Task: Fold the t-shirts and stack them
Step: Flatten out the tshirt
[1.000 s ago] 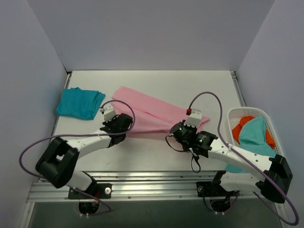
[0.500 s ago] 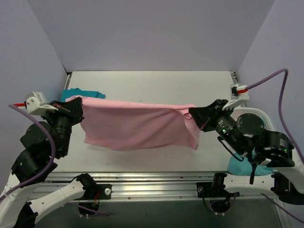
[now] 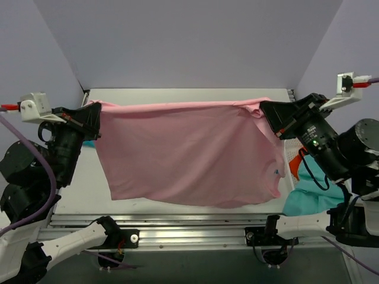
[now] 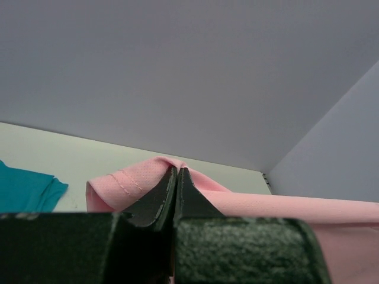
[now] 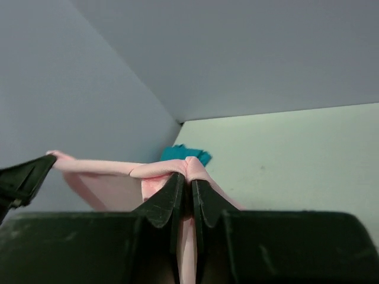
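Observation:
A large light pink t-shirt [image 3: 189, 154] hangs spread in the air between my two grippers, high above the table. My left gripper [image 3: 96, 112] is shut on its upper left corner; the pinched pink fabric [image 4: 139, 180] shows in the left wrist view at the gripper [image 4: 177, 173]. My right gripper [image 3: 265, 111] is shut on the upper right corner, seen as pink cloth [image 5: 160, 169] at the gripper [image 5: 189, 177] in the right wrist view. A folded teal-blue t-shirt [image 4: 23, 189] lies at the table's far left, also in the right wrist view [image 5: 185, 154], mostly hidden in the top view.
A white lattice basket [image 3: 299, 145] at the right holds teal cloth [image 3: 311, 192] and orange cloth [image 3: 295, 163], mostly hidden behind my right arm. The grey walls enclose the white table [image 3: 177, 96] on three sides.
Both grippers have risen and moved further apart with the pink t-shirt, lifting it off the table from a bunched strip into a wide, fully hanging sheet.

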Controlling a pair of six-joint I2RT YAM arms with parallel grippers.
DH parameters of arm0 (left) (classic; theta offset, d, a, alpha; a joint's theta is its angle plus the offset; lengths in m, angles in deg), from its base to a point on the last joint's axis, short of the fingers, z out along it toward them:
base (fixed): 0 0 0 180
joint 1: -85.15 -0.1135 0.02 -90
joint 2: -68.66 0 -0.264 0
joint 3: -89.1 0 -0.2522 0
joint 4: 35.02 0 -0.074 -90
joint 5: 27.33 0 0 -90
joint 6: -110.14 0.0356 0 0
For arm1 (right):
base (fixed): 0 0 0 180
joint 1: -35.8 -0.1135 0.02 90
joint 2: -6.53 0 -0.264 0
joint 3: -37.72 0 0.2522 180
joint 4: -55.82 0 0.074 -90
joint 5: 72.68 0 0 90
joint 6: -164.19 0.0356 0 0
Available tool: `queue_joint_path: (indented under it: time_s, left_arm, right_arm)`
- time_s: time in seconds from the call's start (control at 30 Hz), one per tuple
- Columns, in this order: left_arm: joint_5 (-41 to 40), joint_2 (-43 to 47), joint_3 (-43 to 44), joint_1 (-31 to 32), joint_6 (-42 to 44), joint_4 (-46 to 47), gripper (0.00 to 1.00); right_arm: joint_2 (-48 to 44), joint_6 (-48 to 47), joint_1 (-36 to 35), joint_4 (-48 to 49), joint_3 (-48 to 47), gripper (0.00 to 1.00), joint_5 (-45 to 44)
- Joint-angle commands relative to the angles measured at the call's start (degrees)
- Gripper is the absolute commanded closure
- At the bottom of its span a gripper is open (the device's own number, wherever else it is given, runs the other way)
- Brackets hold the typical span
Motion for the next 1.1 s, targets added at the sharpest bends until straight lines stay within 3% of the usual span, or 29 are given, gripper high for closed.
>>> queue_joint_path:
  time_s: [0.0, 0.1, 0.13, 0.2, 0.23, 0.27, 0.3, 0.4, 0.43, 0.53, 0.57, 0.63, 0.67, 0.7, 0.73, 0.77, 0.8, 0.87, 0.97, 1.07]
  left_arm:
    - [-4.80, -6.47, 1.74, -0.27, 5.07, 4.29, 0.98]
    - [-4.38, -10.52, -1.14, -3.93, 4.72, 7.44, 0.98]
    - [-0.10, -11.33, -2.03, -6.22, 2.02, 7.54, 0.98]
    - [7.19, -13.35, -5.79, -15.58, -2.80, 8.77, 0.98]
    - [11.06, -14.05, -7.47, -18.69, -4.32, 9.99, 0.98]
    - [16.93, -16.06, -9.14, -21.51, -5.29, 11.31, 0.98]
    - [18.99, -17.56, -10.64, -23.97, -6.34, 14.54, 0.98]
    - [24.71, -28.27, -13.90, -31.36, -6.53, 21.06, 0.98]
    - [26.20, -31.86, -14.34, -32.86, -6.44, 22.99, 0.98]
    - [29.63, -47.94, -12.86, -36.21, -4.77, 32.57, 0.98]
    - [31.82, -56.60, -8.15, -37.95, -4.94, 33.81, 0.98]
    - [36.92, -64.73, -1.63, -39.55, -7.22, 34.17, 0.98]
    - [38.33, -71.82, 5.19, -40.77, -7.75, 34.87, 0.94]
    - [40.44, -75.02, 9.35, -41.13, -8.80, 33.83, 0.38]
    - [40.89, -78.36, 14.09, -41.40, -8.99, 31.82, 0.38]
    - [40.81, -83.70, 19.01, -41.49, -8.82, 25.36, 0.06]
    - [40.20, -85.50, 27.06, -41.66, -8.73, 23.30, 0.06]
    - [40.11, -86.31, 30.30, -42.01, -9.16, 21.53, 0.06]
    - [36.60, -78.70, 23.83, -42.45, -10.57, 28.16, 0.06]
    - [34.32, -71.14, 18.10, -42.72, -9.96, 28.90, 0.06]
  right_arm:
    - [9.80, -1.04, -0.20, -5.38, -6.31, 1.00, -22.62]
    - [19.30, -0.68, 3.55, -11.98, -15.28, 1.00, -26.44]
    - [21.23, -0.77, 12.36, -10.52, -13.55, 1.00, -19.56]
    - [21.16, -1.82, 22.68, -4.65, -6.28, 1.00, -7.95]
    - [21.51, -1.74, 28.04, 1.57, -2.07, 1.00, -1.54]
    - [22.47, -1.22, 33.32, 4.50, 5.55, 1.00, 10.27]
    - [23.96, 0.01, 41.64, 7.66, 9.02, 1.00, 15.18]
    - [35.36, 1.07, 48.38, 18.65, 17.04, 1.00, 23.11]
    - [43.40, 1.25, 49.01, 21.81, 17.14, 1.00, 23.40]
    - [60.89, 2.03, 51.20, 22.90, 8.91, 1.00, 23.23]
    - [65.24, 2.22, 51.82, 22.90, 5.13, 1.00, 23.31]
    - [76.19, 2.65, 53.66, 20.63, -8.82, 1.00, 23.23]
    - [79.92, 2.40, 54.11, 19.57, -14.62, 0.92, 23.48]
    - [85.53, 1.96, 54.81, 16.77, -26.16, 0.11, 22.01]
    - [87.41, 1.61, 54.82, 15.35, -31.50, 0.00, 21.99]
    - [88.56, 0.91, 55.43, 14.90, -35.12, 0.00, 20.17]
    - [88.49, 0.46, 55.78, 15.68, -36.46, 0.00, 19.71]
    - [82.36, -0.59, 56.22, 21.64, -29.83, 0.00, 16.64]
    - [71.20, -2.78, 55.88, 30.44, -16.85, 0.00, 12.70]
    - [61.79, -5.07, 54.91, 36.32, -7.26, 0.00, 10.04]
